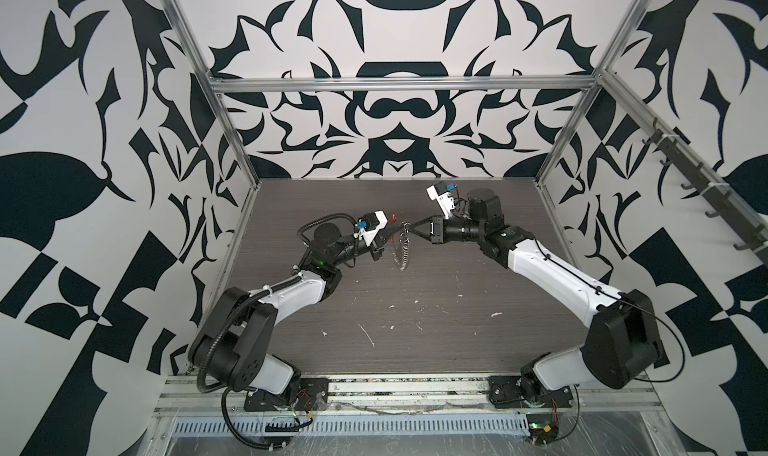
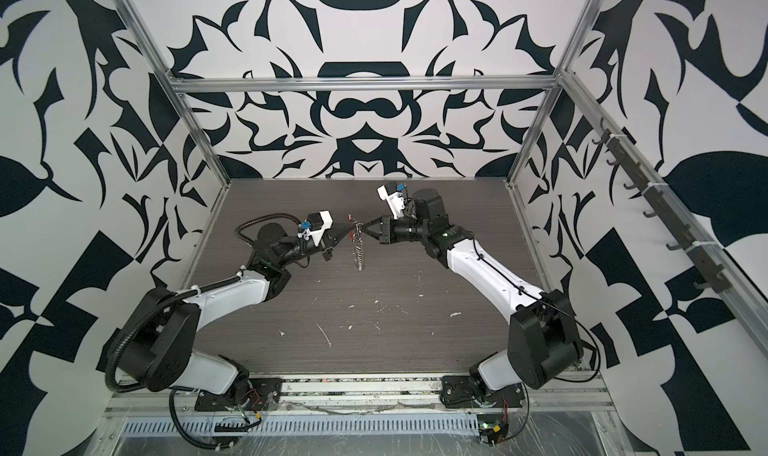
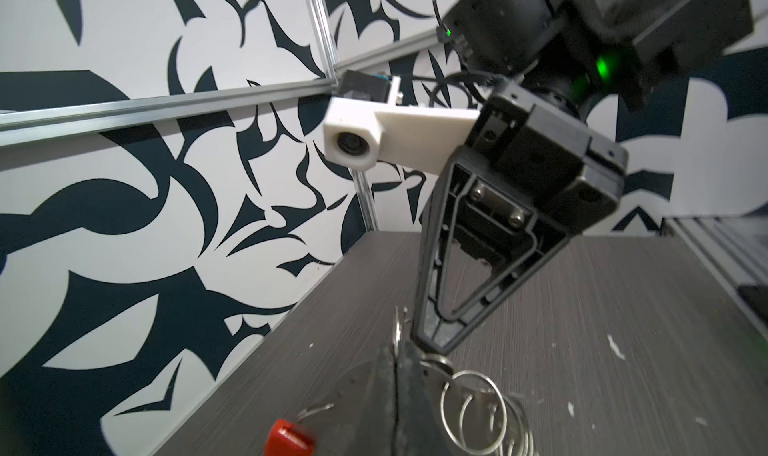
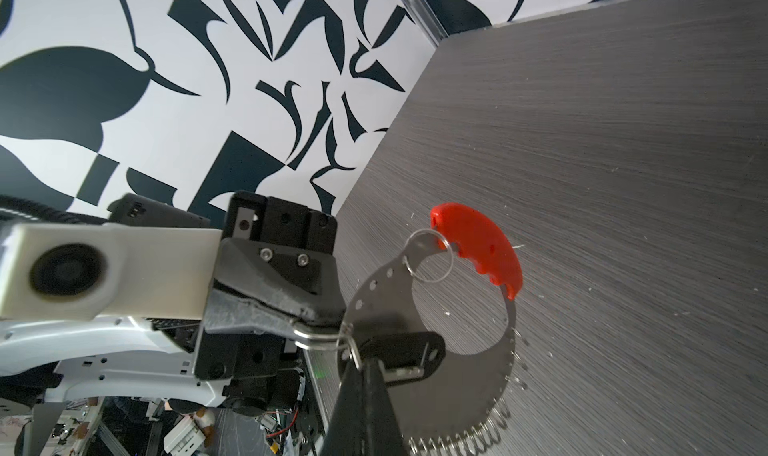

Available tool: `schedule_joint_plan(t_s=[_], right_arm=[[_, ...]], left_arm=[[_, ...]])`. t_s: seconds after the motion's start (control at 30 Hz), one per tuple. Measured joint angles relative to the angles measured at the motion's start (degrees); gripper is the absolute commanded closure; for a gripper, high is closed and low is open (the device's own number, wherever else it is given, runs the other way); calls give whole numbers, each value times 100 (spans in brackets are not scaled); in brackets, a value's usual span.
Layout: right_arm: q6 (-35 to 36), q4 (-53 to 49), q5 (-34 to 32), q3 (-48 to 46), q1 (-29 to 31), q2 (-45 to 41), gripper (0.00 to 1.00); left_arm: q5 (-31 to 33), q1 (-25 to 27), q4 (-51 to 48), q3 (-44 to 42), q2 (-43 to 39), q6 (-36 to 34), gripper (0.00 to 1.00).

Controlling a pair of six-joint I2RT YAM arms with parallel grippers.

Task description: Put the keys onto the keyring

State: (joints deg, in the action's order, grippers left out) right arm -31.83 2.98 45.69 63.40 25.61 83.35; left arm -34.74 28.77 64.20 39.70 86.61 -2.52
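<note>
Closest to the right wrist lens, at bottom centre, my right gripper (image 4: 362, 368) is pinched shut at the black key (image 4: 409, 346) — on its tiny ring, as best I can tell. From the left of that frame my left gripper (image 4: 322, 319) clamps a silver loop of the keyring (image 4: 386, 292), which hangs in mid-air at centre frame in both top views. Key and keyring touch; whether the key is threaded on I cannot tell — I judge that step unfinished. The red section (image 4: 478, 246) and split ring (image 4: 430, 255) sit upper right of the key. Beneath lies the flecked table (image 4: 602, 163); my two grippers crowd each other.
</note>
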Motion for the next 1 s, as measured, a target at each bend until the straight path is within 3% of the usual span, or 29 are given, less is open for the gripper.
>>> schedule_joint_plan(t_s=[0.17,0.47,0.53,0.73,1.0], right_arm=[[-284,199,79,-31,-15,-4,100],[-575,485,129,-17,-35,-2,100],[-621,455,96,24,-35,13,95],[-743,129,-90,164,-28,85,68],[-68,-1375,-925,579,22,-234,66]], left_arm=[[52,31,855,-15,391,859,100],[179,46,1145,98,466,1523,100],[221,50,1147,122,490,1655,100],[321,85,1274,212,531,2105,100],[511,105,1338,249,527,2608,100]])
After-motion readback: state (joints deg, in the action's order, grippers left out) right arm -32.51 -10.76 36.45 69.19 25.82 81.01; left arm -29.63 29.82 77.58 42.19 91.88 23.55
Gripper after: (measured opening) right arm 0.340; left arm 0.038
